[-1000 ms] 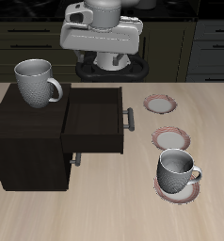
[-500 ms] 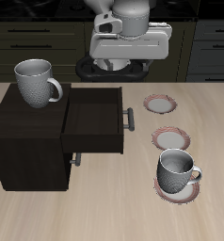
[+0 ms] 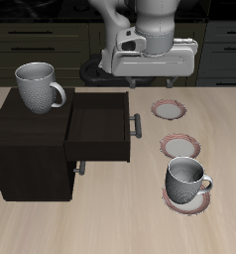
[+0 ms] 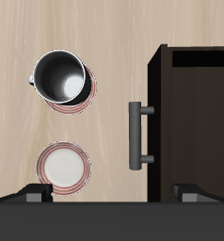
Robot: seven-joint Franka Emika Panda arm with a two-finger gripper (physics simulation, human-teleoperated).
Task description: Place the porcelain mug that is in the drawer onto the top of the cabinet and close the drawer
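Observation:
The porcelain mug (image 3: 38, 87) stands upright on the flat top of the dark cabinet (image 3: 21, 149), near its back corner, handle toward the drawer. The drawer (image 3: 98, 127) is pulled out and looks empty; its grey bar handle (image 3: 136, 126) also shows in the wrist view (image 4: 136, 135) next to the drawer's front (image 4: 194, 113). My gripper (image 3: 155, 81) hangs high above the table, beyond the drawer's handle and farther back. It is open and empty, its fingers (image 4: 34, 192) wide apart in the wrist view.
A second grey mug (image 3: 186, 181) sits on a pinkish saucer near the table's front edge and shows in the wrist view (image 4: 60, 77). Two empty saucers (image 3: 171, 109) (image 3: 179, 147) lie beside the drawer; one shows in the wrist view (image 4: 64, 166).
The arm has swung sideways from behind the open drawer to above the area beside the drawer's handle. The mug stays on the cabinet top. The drawer has not moved.

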